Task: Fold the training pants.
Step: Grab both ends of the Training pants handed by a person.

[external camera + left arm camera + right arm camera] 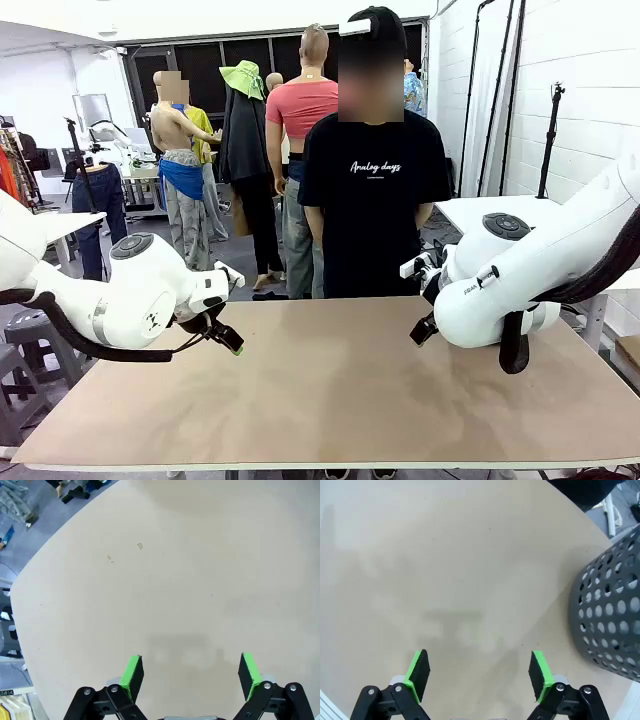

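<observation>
Front view: "Analog days" on shirt [372, 215]

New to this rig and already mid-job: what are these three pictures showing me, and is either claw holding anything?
Two white robot arms work at a tan table. The wide picture looks from between them toward a person standing at the far side; the left arm enters from picture left, the right arm from the right. The other two pictures come from cameras on each wrist, looking along the fingers. The left gripper is open above the tabletop, holding nothing. The right gripper is open too, also empty; a dark perforated basket appears to stand on the table beside it.
</observation>
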You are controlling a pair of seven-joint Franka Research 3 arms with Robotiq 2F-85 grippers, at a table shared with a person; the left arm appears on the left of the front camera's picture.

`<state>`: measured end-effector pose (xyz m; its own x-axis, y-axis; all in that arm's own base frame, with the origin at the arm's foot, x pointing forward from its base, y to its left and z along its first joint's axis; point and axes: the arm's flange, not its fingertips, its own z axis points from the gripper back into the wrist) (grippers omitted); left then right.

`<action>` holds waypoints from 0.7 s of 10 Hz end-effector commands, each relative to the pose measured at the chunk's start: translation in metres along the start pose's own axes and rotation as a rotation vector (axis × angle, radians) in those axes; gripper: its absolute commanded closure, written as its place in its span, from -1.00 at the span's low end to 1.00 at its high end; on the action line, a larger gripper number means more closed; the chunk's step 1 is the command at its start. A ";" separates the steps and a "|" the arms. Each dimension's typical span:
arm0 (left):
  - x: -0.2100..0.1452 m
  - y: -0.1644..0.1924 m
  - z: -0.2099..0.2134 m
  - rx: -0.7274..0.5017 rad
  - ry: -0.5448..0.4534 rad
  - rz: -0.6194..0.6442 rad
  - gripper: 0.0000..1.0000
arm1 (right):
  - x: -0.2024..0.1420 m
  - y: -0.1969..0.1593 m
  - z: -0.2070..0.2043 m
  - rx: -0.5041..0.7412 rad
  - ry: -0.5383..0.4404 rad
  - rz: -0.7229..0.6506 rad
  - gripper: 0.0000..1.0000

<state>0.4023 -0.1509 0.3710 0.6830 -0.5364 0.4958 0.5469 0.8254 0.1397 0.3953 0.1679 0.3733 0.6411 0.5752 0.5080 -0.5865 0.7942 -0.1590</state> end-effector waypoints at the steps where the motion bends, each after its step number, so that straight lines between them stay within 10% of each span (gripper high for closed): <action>1: 0.000 0.000 0.000 0.000 0.000 0.000 -1.00 | 0.000 0.000 0.000 0.000 0.000 0.000 -1.00; 7: 0.000 0.000 0.000 0.000 0.000 0.000 -1.00 | 0.000 0.000 0.000 0.000 0.000 0.000 -1.00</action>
<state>0.4018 -0.1523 0.3710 0.6811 -0.5392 0.4954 0.5494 0.8235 0.1410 0.3953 0.1681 0.3733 0.6409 0.5756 0.5079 -0.5867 0.7939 -0.1595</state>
